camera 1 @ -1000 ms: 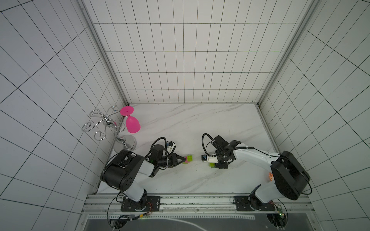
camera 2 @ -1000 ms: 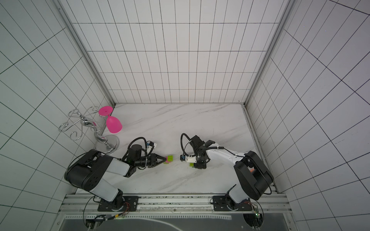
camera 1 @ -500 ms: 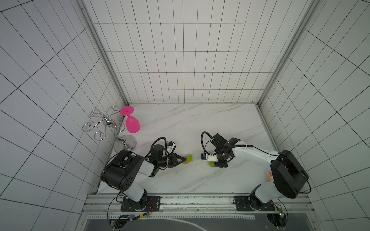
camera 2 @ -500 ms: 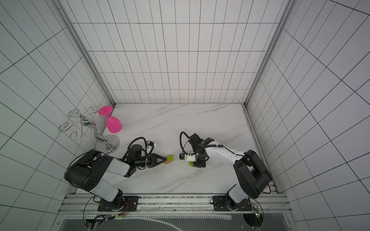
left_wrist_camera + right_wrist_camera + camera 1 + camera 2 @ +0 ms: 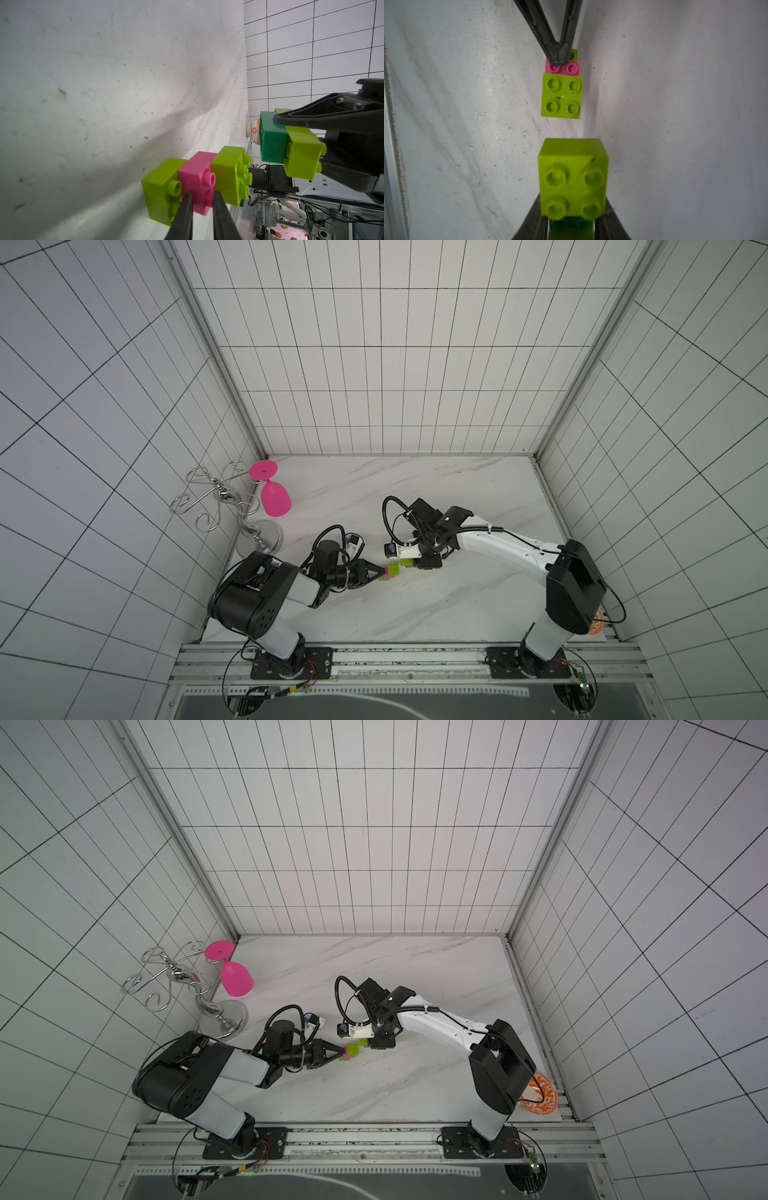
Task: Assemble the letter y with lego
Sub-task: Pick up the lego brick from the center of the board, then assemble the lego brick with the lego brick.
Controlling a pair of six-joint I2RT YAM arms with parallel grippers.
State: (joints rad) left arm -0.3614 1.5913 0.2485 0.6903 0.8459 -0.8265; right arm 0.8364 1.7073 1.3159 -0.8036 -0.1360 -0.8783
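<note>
Now, two tight grips
Your left gripper pinched the pink brick, your right gripper the dark green brick; orange bowl's inside was unclear

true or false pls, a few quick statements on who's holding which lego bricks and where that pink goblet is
1. The left gripper is shut on the pink brick, which sits between two lime bricks. True.
2. The right gripper holds the dark green brick. True.
3. The dark green brick is joined to the pink brick's stack. False: a gap of bare table shows between them in the right wrist view.
4. The pink goblet stands upright on the table. False: it hangs upside down from the wire rack.
</note>
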